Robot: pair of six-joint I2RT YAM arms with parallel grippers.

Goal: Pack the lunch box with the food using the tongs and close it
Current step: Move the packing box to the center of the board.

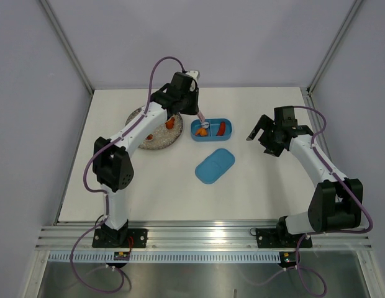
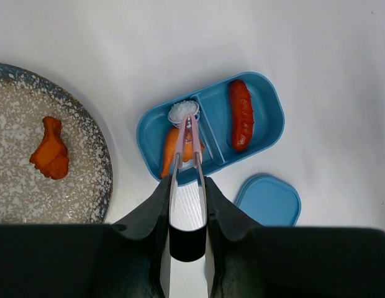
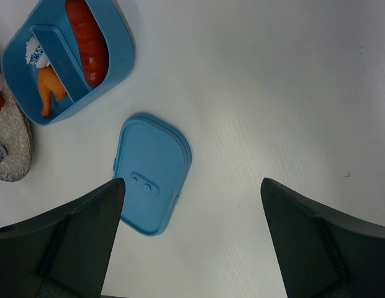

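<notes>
- Packing: the left gripper (image 2: 187, 186) is clamping the slender pink-white tongs (image 2: 186, 146), their tips sitting inside the blue two-compartment plastic lunch box (image 2: 274, 105).
- The right gripper (image 3: 192, 184) is hovering open and empty near the flat blue lid (image 3: 152, 180).
- Likely next: fetching the orange morsel (image 2: 51, 149) off the speckled grey plate (image 2: 100, 155).

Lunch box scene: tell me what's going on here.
The left gripper holds the tongs, their tips at the white piece in the lunch box compartment that also holds an orange morsel. A red sausage lies in the other compartment. One orange chunk is on the plate. The lid lies on the table beside it, and the right gripper hangs open nearby, holding nothing.
</notes>
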